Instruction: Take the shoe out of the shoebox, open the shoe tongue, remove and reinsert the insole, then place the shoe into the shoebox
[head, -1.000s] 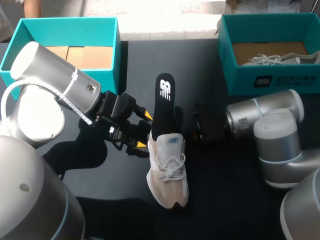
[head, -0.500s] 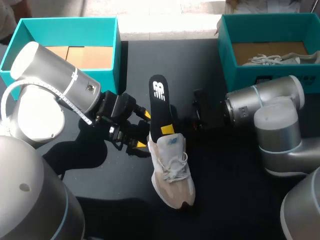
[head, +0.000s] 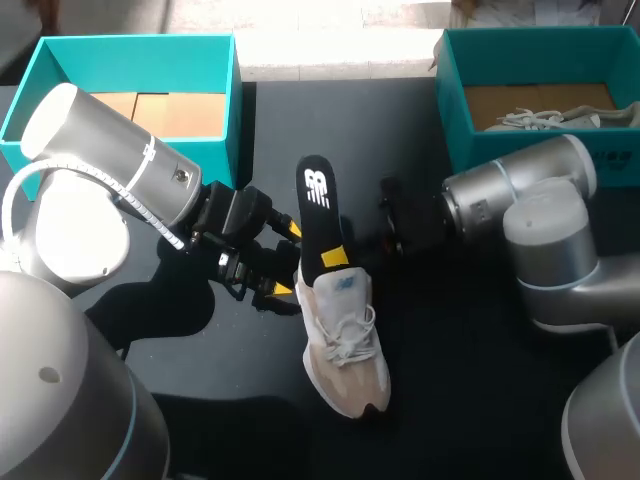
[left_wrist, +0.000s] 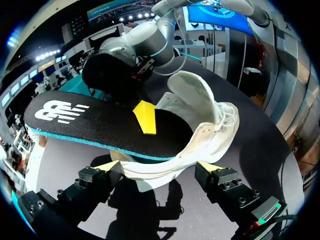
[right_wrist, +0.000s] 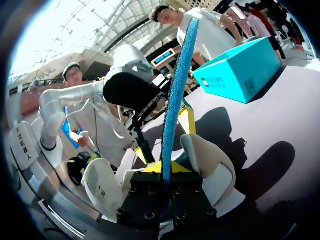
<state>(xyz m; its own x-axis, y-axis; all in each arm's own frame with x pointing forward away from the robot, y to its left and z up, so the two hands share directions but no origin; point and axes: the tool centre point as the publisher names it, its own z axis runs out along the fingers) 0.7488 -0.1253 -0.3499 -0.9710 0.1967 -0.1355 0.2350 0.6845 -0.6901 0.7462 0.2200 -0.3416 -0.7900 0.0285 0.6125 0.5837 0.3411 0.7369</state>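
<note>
A beige shoe (head: 345, 350) lies on the dark table, toe towards me. Its black insole (head: 318, 205) sticks up and back out of the opening. My right gripper (head: 337, 258) is shut on the insole just above the shoe's collar. In the right wrist view the insole (right_wrist: 177, 85) stands edge-on, pinched in the gripper (right_wrist: 165, 167), with the shoe (right_wrist: 210, 160) just ahead. My left gripper (head: 287, 260) is open beside the heel. In the left wrist view its fingers (left_wrist: 107, 165) straddle the shoe (left_wrist: 200, 105) under the insole (left_wrist: 100, 122).
A teal shoebox (head: 130, 40) with a cardboard floor stands at the back left. A second teal box (head: 520, 150) at the back right holds another pale shoe (head: 560, 118). Bare dark table lies in front of the shoe.
The right gripper has closed on the insole, whose free end has tipped a little to the left. The shoe has shifted slightly right. The left arm has stayed put.
</note>
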